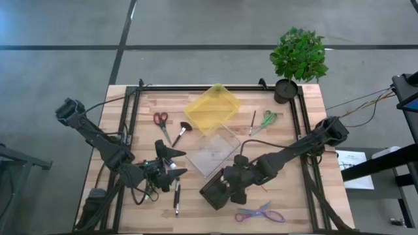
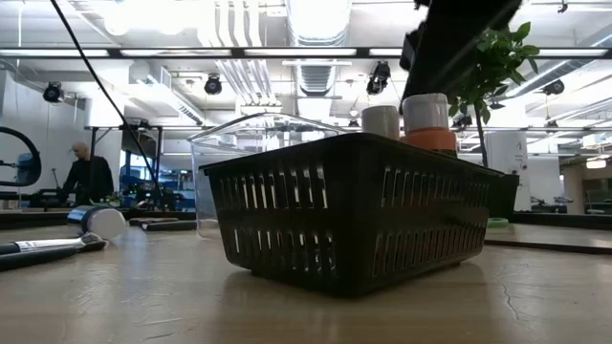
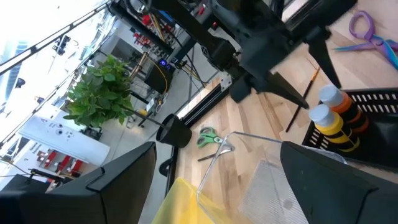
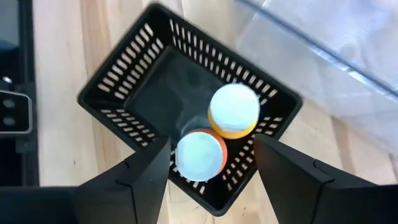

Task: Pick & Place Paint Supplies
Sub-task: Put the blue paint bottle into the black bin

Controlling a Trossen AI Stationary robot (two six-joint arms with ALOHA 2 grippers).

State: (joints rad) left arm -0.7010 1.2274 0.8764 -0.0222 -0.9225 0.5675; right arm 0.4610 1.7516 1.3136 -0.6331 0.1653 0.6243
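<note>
A black slotted basket (image 1: 214, 194) stands on the wooden table near its front edge. Two paint bottles with white caps stand upright in it, one orange (image 4: 200, 155) and one yellow (image 4: 234, 112); their caps (image 2: 404, 115) rise above the basket's rim. My right gripper (image 4: 211, 180) hangs open just above the basket, pointing steeply down, a finger on either side of the orange bottle's cap without touching it. My left gripper (image 1: 174, 162) waits open above the table, left of the basket, holding nothing. A dark-handled brush (image 1: 176, 196) lies on the table by the left gripper.
A clear container (image 1: 213, 154) and a yellow one (image 1: 212, 108) sit behind the basket. Red scissors (image 1: 161, 120) and a brush (image 1: 182, 130) lie far left, green scissors (image 1: 268, 119) and a thin brush (image 1: 253, 122) far right, purple scissors (image 1: 261, 213) at the front. A potted plant (image 1: 297, 59) stands at the far right corner.
</note>
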